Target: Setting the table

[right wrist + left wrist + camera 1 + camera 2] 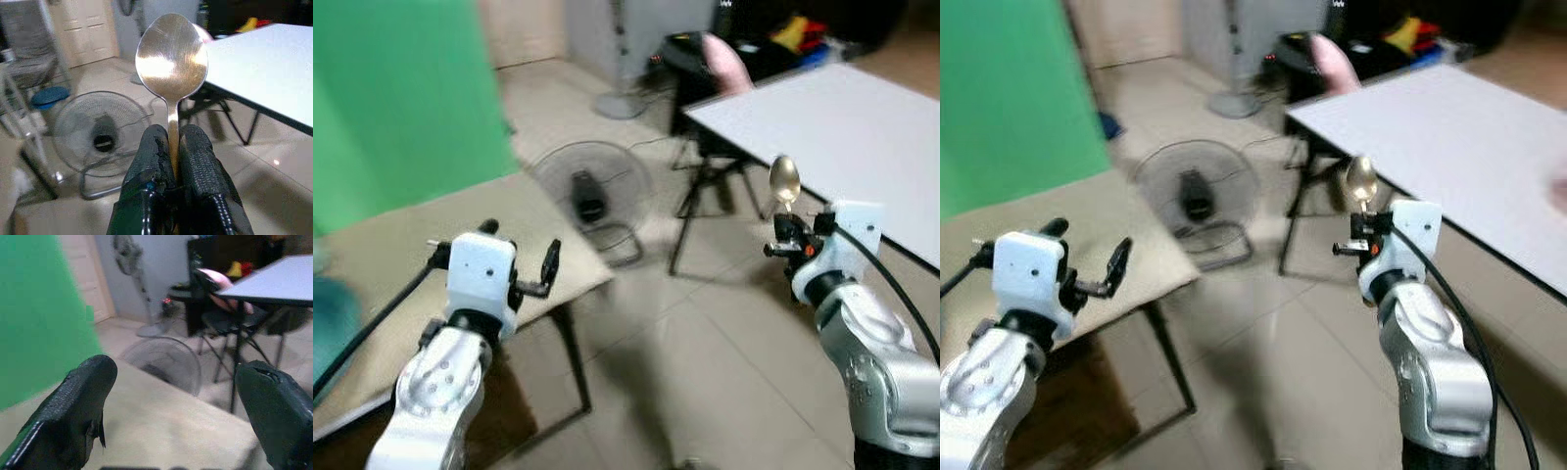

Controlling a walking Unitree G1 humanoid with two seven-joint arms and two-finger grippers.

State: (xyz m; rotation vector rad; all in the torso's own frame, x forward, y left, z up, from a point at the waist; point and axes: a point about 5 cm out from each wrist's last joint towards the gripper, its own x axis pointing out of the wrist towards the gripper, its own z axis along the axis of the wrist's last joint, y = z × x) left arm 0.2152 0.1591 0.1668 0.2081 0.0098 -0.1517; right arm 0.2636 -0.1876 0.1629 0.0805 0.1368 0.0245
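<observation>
Our right gripper [171,152] is clamped on the neck of a spoon [171,61], holding it upright with the bowl above the fingertips, out in the air just short of the near edge of the white table [862,127]. To do this step well, we judge we should keep the squeeze firm, since only a short stretch of thin handle sits between the fingers, carry the spoon over the edge, and tip it flat before letting go. The spoon is polished metal with a smooth oval bowl that catches the light. Our left gripper [521,262] hangs spread open and empty above the beige table [391,264]. A fan [590,191] stands on the floor between the tables.
</observation>
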